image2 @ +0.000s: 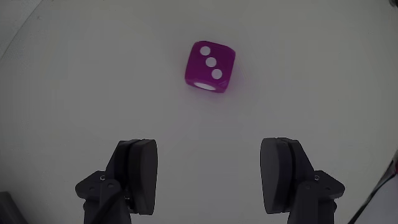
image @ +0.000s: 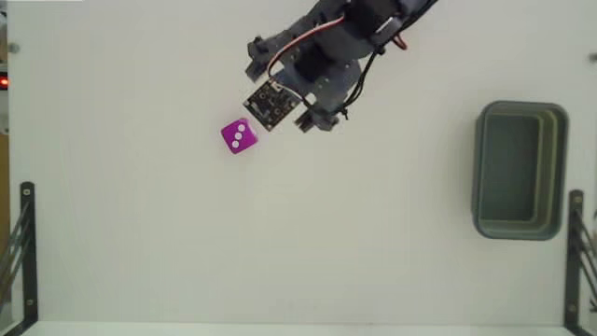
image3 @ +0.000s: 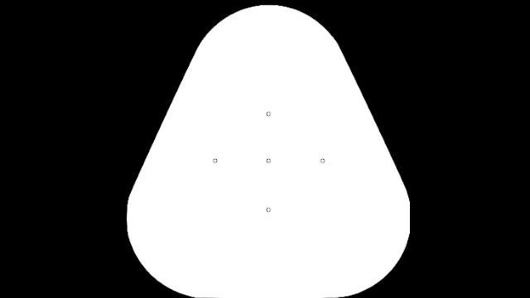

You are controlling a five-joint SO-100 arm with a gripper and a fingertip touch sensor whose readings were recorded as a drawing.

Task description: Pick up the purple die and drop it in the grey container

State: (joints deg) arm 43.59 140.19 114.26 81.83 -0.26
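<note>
**Open claw hangs above purple die**

In the wrist view the gripper (image2: 211, 177) is spread wide and empty, the purple die (image2: 210, 66) at 12 o'clock, three dots up. In the fixed view the grey container (image: 520, 170) sits well apart, at 3 o'clock from the die.

No text, label or brand can be read. Only the purple die (image2: 210, 66) is marked: three white pips are shown on its top face.
</note>
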